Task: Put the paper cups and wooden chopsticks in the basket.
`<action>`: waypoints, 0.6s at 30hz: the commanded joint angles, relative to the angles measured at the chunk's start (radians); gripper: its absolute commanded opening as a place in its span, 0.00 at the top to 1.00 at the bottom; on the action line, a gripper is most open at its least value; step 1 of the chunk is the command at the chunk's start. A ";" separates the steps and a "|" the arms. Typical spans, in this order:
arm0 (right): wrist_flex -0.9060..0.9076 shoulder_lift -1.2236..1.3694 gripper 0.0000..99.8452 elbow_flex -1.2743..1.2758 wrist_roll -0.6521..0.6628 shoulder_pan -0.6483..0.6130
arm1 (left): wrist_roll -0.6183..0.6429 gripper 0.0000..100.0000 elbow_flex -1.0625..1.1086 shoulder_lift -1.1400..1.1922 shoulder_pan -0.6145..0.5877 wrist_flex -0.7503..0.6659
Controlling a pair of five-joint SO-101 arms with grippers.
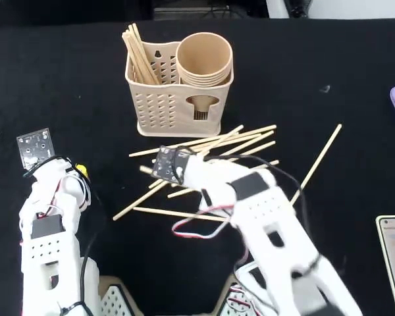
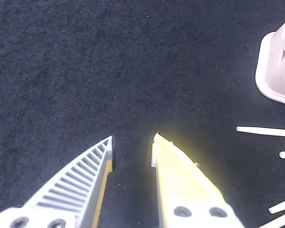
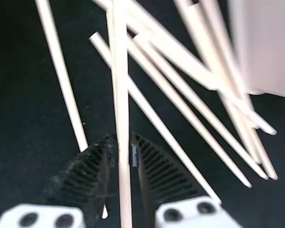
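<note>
Right fingers (image 3: pixel 152 168) clench one chopstick (image 3: pixel 119 85) among the loose chopsticks (image 1: pixel 214 146) scattered on the black bench (image 1: pixel 66 72) before the basket (image 1: pixel 174 108); paper cups (image 1: pixel 204 59) sit stacked inside it beside leaning sticks (image 1: pixel 139 56); left fingers (image 2: pixel 180 180) spread apart, holding nothing, over bare bench

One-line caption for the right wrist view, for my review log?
Right gripper fingers pinch one wooden chopstick from the loose pile on the black table, beside the basket.

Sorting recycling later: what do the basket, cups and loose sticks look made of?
Basket: likely matte beige plastic, moulded perforated walls. Cups: seemingly tan matte paper, rolled rims. Chopsticks: pale unfinished-looking wood, thin straight sticks.
</note>
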 commanded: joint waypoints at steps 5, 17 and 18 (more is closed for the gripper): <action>0.041 -0.334 0.99 -0.140 -0.250 -0.127 | -0.006 0.86 -0.012 -0.015 -0.001 -0.017; -0.718 -0.269 0.99 -0.263 -0.555 -0.184 | -0.006 0.86 -0.010 -0.015 -0.001 -0.017; -0.795 -0.240 0.99 -0.272 -0.555 -0.184 | -0.006 0.86 -0.010 -0.015 -0.001 -0.017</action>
